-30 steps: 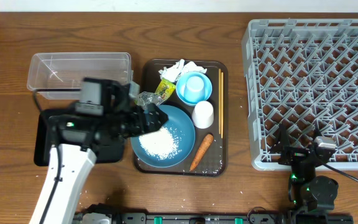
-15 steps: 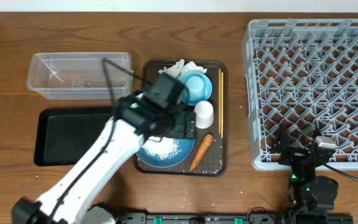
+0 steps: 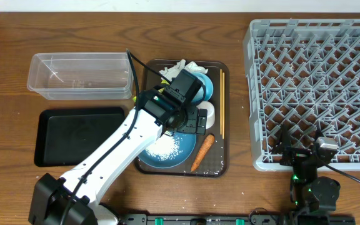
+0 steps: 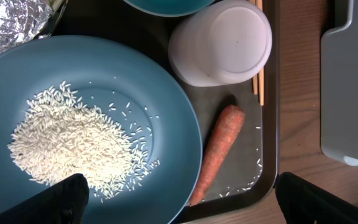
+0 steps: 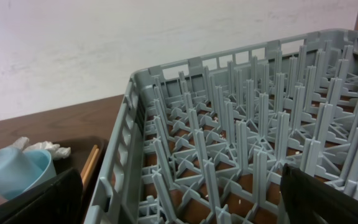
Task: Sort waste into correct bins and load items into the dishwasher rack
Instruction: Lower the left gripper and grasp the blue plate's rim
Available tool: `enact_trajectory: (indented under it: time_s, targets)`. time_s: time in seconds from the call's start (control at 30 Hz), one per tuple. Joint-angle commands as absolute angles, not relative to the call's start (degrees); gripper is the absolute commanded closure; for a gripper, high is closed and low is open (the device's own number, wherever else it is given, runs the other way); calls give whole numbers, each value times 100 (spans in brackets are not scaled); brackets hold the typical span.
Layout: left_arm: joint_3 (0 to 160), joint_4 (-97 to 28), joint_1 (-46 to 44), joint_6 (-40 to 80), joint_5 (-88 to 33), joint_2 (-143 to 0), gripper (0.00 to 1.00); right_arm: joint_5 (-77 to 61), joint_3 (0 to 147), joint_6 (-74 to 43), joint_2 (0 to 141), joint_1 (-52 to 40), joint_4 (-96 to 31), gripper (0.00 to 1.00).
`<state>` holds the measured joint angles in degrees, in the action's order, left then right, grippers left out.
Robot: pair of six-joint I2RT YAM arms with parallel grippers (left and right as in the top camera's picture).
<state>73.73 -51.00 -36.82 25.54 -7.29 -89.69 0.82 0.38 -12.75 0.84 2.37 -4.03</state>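
Fingers (image 4: 64,199) of the left gripper (image 4: 182,190) spread wide, gripping nothing, above the bowl (image 4: 160,112) and the carrot (image 4: 219,152), mid-table toward the front edge. Right gripper (image 5: 179,186) likewise parted and empty, by the rack (image 5: 229,149) at the front right corner. Carrot: loose on the brown tray (image 4: 257,140), just beside the bowl, tip toward the front edge, thick end near an upturned white cup (image 4: 222,40). Looks firm, light, tapered, faintly rough, likelier to roll than squash; best pinched across the thicker middle, jaws square to its length. Rice (image 4: 73,146): loose grains heaped in the bowl, strays on the tray; no pinching that, probably calls for tipping the bowl by its rim. Bowl smooth, glossy, probably slippery and breakable. Foil (image 4: 8,25) crinkled, soft, easily crushed. Chopsticks (image 4: 258,87) thin, stiff, along the tray's right wall. Clear tub (image 3: 80,75) and black tray (image 3: 74,134) toward the left edge.
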Motion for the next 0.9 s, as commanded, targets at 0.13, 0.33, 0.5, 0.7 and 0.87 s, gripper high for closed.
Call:
enact_trajectory:
  time_s: [0.13,0.33,0.5,0.7,0.87]
  targets:
    - [7223,-5087,-3791,2582,-633,-9041,2,62,32,-1234,38,340,-427,1]
    - [7168,-4952,-4084,2679,-202,-9277,1,62,32,-1236,38,340,-427,1]
    - [7168,-4724,-4383,2768,137,-9692,15,62,32,-1234,38,340,-427,1]
    - [7168,-4803,-4482,3229,819,-10158,19,62,32,-1234,38,340,-427,1]
    - [7168,-4877,-4488,3317,749,-10383,27,62,32,-1236,38,340,-427,1]
